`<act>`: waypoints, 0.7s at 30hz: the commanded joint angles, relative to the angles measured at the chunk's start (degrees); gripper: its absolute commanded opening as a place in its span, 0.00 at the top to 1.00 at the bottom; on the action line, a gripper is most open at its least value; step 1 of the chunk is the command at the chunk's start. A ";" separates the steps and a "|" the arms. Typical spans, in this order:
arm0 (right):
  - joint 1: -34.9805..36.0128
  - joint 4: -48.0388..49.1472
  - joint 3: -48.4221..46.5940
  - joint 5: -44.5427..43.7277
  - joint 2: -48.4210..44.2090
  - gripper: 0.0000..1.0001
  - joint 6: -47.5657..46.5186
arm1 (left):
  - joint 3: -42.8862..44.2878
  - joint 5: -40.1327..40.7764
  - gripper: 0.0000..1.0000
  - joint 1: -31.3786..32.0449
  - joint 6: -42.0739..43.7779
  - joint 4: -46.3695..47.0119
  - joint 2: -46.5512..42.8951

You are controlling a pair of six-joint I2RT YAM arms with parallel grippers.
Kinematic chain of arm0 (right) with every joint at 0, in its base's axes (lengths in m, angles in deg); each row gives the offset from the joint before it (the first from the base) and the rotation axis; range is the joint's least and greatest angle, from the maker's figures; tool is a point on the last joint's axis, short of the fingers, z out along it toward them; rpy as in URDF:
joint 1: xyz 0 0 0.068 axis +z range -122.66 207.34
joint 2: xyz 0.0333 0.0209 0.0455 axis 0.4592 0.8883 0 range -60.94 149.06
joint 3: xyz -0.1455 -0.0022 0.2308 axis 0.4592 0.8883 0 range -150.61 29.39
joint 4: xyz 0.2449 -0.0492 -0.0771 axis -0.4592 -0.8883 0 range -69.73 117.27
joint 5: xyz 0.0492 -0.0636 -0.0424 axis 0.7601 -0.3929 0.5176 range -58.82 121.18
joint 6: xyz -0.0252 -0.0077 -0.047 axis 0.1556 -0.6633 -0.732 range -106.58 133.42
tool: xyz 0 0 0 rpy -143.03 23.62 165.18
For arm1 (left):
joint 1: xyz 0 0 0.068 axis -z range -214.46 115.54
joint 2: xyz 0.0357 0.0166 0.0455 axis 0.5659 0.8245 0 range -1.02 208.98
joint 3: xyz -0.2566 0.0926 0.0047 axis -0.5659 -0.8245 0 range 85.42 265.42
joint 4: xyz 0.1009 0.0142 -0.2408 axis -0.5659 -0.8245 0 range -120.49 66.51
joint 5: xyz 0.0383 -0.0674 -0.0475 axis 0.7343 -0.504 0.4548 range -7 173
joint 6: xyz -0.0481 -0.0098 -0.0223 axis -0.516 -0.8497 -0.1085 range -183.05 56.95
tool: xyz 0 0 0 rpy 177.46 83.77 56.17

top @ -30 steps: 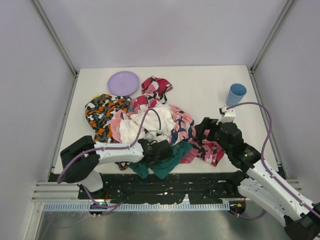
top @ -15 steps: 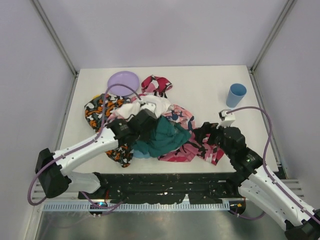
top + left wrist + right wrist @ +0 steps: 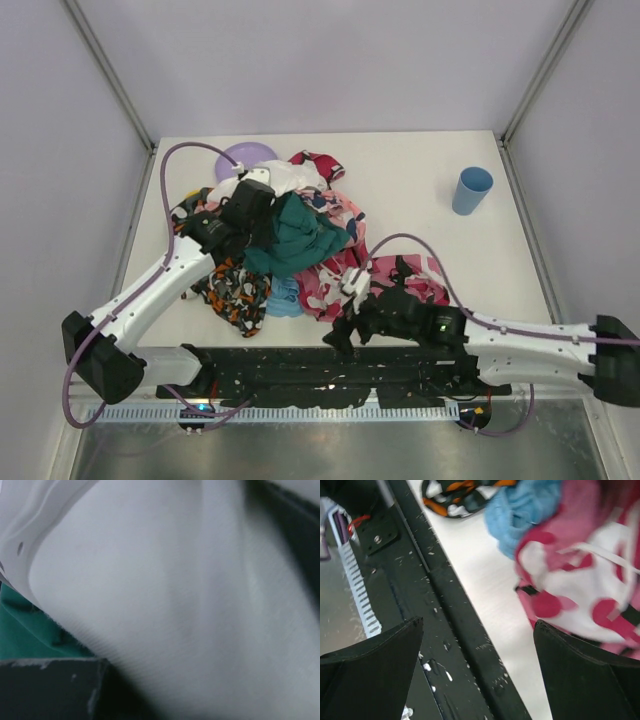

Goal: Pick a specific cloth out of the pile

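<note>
The light sky-blue cloth [image 3: 283, 297] peeks out at the pile's near edge, between an orange/black garment [image 3: 226, 287] and a pink patterned one [image 3: 330, 285]. In the right wrist view the cloth [image 3: 527, 510] lies at the top centre. My right gripper [image 3: 343, 330] [image 3: 477, 622] is open and empty, low over the table's front edge, just right of the cloth. My left gripper [image 3: 260, 212] is over the back of the pile [image 3: 300, 235] and shut on the dark teal cloth [image 3: 297, 238], which drapes from it. White fabric [image 3: 190, 595] fills the left wrist view, with teal cloth [image 3: 25, 635] at the left.
A purple plate [image 3: 243, 156] lies at the back left, partly under the left arm's cable. A light blue plastic cup [image 3: 471, 190] stands at the back right. The black rail [image 3: 465, 630] runs along the table's front edge under my right gripper.
My left gripper has dragged the dark teal cloth from the front edge to the back of the pile, uncovering the sky-blue cloth. My right arm has swung left and down to the front edge.
</note>
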 commanded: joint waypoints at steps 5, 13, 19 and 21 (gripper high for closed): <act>11.64 12.68 -19.30 -10.15 30.91 0.04 -17.31 | 0.03 -3.31 1.00 -3.13 -0.98 4.10 -0.46; 12.00 18.39 -26.01 -12.98 47.72 0.05 -33.43 | -1.90 -6.48 1.00 -5.86 -1.86 4.54 -0.37; 10.59 19.70 -25.74 -11.22 53.98 0.04 -32.03 | -3.30 -8.41 1.00 -7.44 -2.04 5.07 -0.55; 9.89 20.85 -26.00 -11.92 55.38 0.03 -31.77 | -3.31 -9.56 1.00 -7.88 -2.21 4.98 -0.11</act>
